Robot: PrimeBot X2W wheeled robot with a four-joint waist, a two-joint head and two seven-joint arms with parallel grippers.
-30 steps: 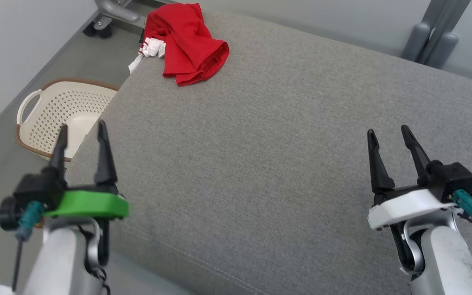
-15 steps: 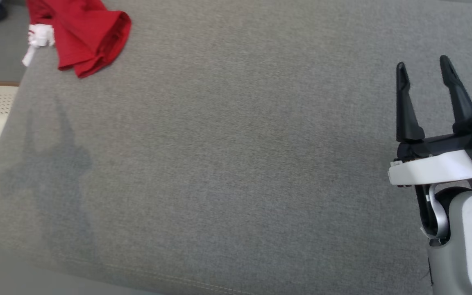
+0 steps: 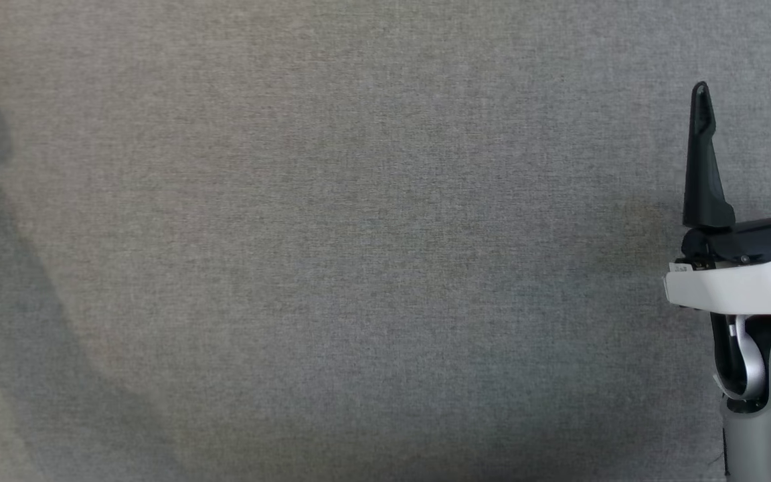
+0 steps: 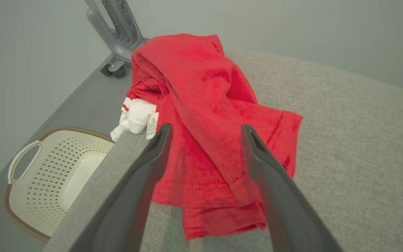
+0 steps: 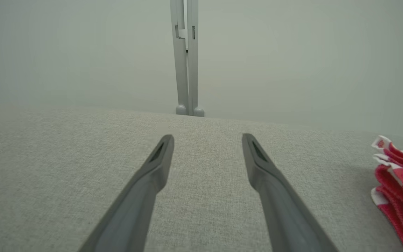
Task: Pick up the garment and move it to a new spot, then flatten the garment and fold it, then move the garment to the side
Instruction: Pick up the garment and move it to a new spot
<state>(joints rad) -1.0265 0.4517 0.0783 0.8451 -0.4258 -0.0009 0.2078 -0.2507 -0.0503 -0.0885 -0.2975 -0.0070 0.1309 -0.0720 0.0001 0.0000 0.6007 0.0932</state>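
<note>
Left wrist view looks along the left gripper (image 4: 205, 131), its two dark fingers spread wide and holding nothing. Just past and between the fingertips, the red garment (image 4: 201, 87) lies crumpled on the grey cushion (image 4: 345, 147). Its white part with a label (image 4: 151, 125) sits beyond the left fingertip, at the cushion's edge. Left of that finger, a cream perforated basket (image 4: 44, 168) stands on the floor, and a grey wheeled stand (image 4: 117, 38) rises beyond the garment. In the right wrist view the right gripper (image 5: 206, 138) is likewise spread and empty over bare cushion. Red-and-white cloth (image 5: 397, 175) lies well right of its fingers, with a grey post (image 5: 186, 56) far ahead between them.
</note>
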